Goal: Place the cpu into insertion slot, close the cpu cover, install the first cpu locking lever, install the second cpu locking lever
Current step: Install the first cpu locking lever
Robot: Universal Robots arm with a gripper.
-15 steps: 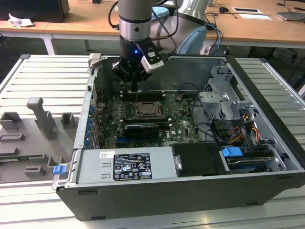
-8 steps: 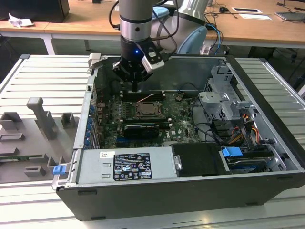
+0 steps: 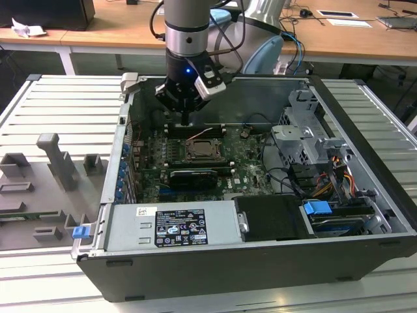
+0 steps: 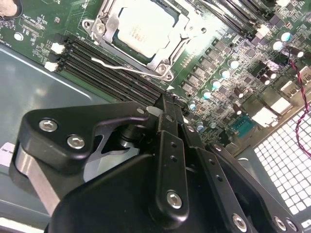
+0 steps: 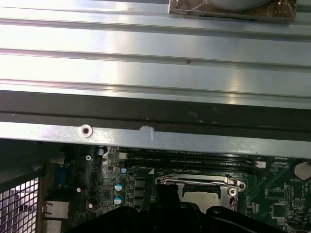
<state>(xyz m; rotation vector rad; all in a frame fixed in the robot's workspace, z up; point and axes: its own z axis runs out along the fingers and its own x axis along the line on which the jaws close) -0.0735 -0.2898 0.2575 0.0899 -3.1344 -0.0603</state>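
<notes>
— Whereabouts of the small flat square cpu [image 4: 146,26] with the pale tan-silver face?
— Seated face up in the square silvery-rimmed insertion slot [image 3: 199,151] on the green circuit board [image 4: 41,36]. Square, so no long axis; edges parallel to the long black memory slots [image 4: 112,80].
— Thin silver-grey frame-shaped cpu cover [image 4: 108,24]?
— Down flat over the chip's edges in both wrist views.
— Claw?
— Black gripper [image 3: 187,121] hanging over the memory slots near the socket in the exterior view, fingers pressed together, gripping nothing.
— Anything finer in the second wrist view?
— A thin silver wire locking lever [image 4: 124,68] still raised at the socket's side, its free end slanting over the memory slots.
</notes>
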